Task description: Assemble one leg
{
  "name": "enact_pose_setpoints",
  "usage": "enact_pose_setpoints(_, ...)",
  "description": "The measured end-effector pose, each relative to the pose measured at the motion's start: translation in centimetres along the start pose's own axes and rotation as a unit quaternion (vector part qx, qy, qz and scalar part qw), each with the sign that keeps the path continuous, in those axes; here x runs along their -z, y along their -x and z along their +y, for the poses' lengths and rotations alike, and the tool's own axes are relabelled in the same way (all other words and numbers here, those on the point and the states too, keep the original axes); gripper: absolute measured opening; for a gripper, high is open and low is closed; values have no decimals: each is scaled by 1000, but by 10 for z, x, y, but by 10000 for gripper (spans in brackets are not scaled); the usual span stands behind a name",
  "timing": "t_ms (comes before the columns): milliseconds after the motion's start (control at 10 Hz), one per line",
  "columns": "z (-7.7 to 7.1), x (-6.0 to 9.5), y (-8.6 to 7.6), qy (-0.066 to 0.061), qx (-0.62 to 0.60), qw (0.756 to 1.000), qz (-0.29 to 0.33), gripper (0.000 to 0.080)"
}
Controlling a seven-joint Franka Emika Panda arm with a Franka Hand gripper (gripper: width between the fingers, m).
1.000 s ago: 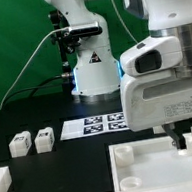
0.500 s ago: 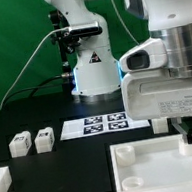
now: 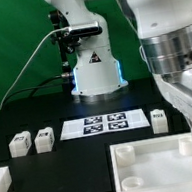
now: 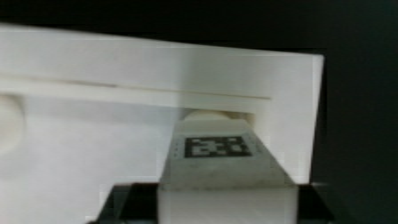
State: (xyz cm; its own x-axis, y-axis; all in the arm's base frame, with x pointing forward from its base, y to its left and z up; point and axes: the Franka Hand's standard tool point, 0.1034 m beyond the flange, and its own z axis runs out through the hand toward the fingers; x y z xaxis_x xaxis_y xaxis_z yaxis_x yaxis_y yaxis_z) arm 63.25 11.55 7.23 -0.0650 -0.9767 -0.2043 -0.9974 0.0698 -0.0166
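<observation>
One small white blocky plastic leg (image 4: 219, 160) with a black-and-white square tag sits clamped between the two-finger gripper (image 4: 217, 200), whose dark fingers (image 4: 134, 203) close against its sides, right over the large white square tray-like panel (image 3: 156, 161). Three more small white legs (image 3: 42, 140) stand on the black table (image 3: 54, 162) beyond the panel, near the flat white marker board (image 3: 104, 124).
</observation>
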Motion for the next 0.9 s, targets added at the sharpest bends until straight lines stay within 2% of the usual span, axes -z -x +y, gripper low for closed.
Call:
enact_pose_setpoints(200,0,-1,1,0,-6,1000,1,304)
enact_pose_setpoints(300,1,-1,1,1,-5,1000,1,509)
enact_pose_setpoints(400,2,-2,2,2,59,998,5,509)
enact_pose_setpoints(500,3,-4,8,0,141,990,6,619)
enact_pose_setpoints(700,2,-4,12,-12,259,966,7,641)
enact_pose_setpoints(800,7,-5,11,-18,290,957,12,648)
enact_pose_setpoints(900,7,-5,10,-16,338,941,13,648)
